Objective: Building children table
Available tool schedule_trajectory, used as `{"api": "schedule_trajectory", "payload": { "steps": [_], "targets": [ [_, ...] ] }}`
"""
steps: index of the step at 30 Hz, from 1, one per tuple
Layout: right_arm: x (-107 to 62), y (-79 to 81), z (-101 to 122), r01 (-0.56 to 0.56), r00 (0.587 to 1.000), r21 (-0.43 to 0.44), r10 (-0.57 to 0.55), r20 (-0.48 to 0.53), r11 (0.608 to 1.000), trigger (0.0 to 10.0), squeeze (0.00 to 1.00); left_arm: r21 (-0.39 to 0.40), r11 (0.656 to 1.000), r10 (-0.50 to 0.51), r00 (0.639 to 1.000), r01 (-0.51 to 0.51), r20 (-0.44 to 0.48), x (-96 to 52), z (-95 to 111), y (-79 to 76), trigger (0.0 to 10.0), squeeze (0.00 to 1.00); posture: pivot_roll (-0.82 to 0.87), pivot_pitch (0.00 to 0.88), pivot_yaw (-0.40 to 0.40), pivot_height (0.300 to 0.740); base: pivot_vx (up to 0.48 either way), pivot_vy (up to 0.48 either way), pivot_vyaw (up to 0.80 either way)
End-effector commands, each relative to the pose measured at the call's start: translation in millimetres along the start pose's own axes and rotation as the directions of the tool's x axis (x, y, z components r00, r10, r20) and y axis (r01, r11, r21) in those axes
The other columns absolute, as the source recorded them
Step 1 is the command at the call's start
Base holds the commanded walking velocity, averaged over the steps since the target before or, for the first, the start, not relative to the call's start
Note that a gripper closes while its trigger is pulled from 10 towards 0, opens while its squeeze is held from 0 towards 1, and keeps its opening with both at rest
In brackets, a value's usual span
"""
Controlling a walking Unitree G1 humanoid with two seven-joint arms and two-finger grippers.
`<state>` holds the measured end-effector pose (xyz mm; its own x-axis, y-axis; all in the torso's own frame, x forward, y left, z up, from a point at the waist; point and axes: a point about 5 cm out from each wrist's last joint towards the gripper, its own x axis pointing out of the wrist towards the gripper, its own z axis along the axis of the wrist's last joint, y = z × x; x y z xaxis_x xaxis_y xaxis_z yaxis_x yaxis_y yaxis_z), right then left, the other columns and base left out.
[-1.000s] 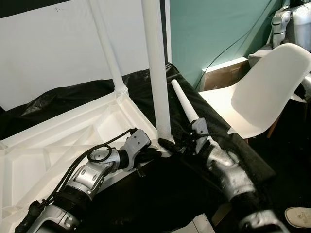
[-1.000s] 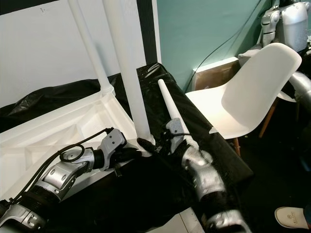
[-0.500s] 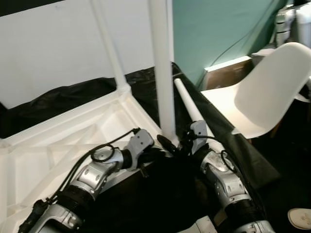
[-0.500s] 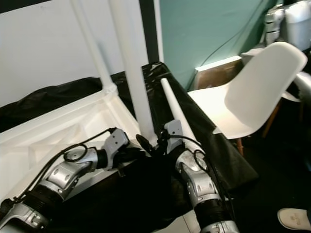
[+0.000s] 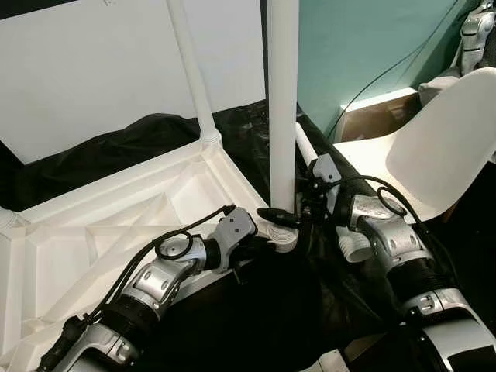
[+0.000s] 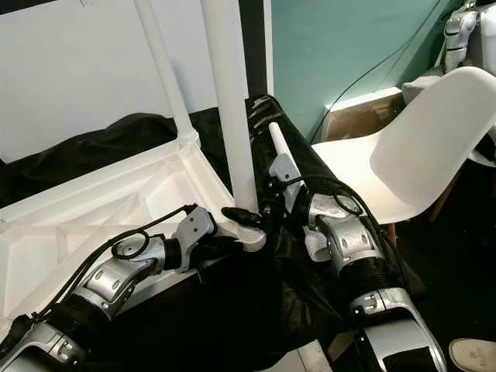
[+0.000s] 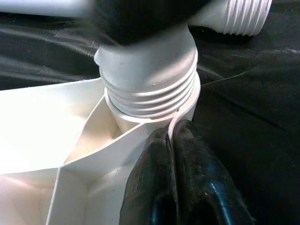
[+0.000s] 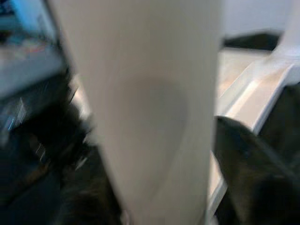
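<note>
**Both grippers at the base of the near table leg**

Left eye view: the upturned white tabletop [image 5: 116, 209] lies across the left and lower centre of the frame on black sheeting [image 5: 147, 136]; a white leg [image 5: 283, 101] stands upright in its near corner socket, centre frame, and a second leg [image 5: 192, 70] rises from the far corner, upper left of centre; the right gripper [image 5: 288, 218] has its black fingers around the foot of the near leg, holding it; the left gripper [image 5: 260, 242] reaches in from lower left to the same corner; a loose leg [image 5: 308, 149] lies on the sheeting just behind the right wrist; a white chair [image 5: 434, 155] sits at the right edge.

Right eye view: the same scene.

Left wrist view: the left gripper's fingers [image 7: 154, 183] are pressed together, pinching the thin rim of the tabletop just below the threaded socket [image 7: 150, 89].

Right wrist view: blurred; the near leg runs down the middle, with a dark finger [image 8: 248, 159] beside it at lower right.
</note>
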<state>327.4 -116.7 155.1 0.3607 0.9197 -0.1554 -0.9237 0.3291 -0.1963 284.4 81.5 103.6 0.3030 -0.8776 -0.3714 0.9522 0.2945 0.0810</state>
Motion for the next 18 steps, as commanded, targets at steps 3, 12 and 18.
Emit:
{"api": "schedule_trajectory", "payload": {
  "steps": [3, 12, 18],
  "targets": [
    [0.7, -2.4, -1.5, -0.040, 0.998, 0.009, 0.041, -0.042, 0.999, 0.0, 0.00, -0.071, 0.980, -0.190, 0.976, 0.183, -0.102, -1.6, -25.6, -15.8, 10.0, 0.00, -0.07, 0.000, 0.089, 0.740, 0.000, 0.000, 0.00],
    [-0.1, -10.3, -3.9, 0.082, 0.997, 0.064, -0.082, -0.001, 0.995, 0.0, 0.00, -0.062, 0.982, -0.185, 0.977, 0.180, -0.107, -1.6, -25.3, -13.3, 10.0, 0.00, -0.08, 0.000, 0.093, 0.740, 0.000, 0.000, 0.00],
    [19.3, 28.7, -14.5, 0.295, 0.945, 0.150, -0.311, 0.102, 0.944, 0.0, 0.00, -0.059, 0.982, -0.187, 0.977, 0.181, -0.104, 0.1, -24.3, -13.2, 10.0, 0.00, -0.08, 0.000, 0.095, 0.740, 0.000, 0.000, 0.00]
  ]
}}
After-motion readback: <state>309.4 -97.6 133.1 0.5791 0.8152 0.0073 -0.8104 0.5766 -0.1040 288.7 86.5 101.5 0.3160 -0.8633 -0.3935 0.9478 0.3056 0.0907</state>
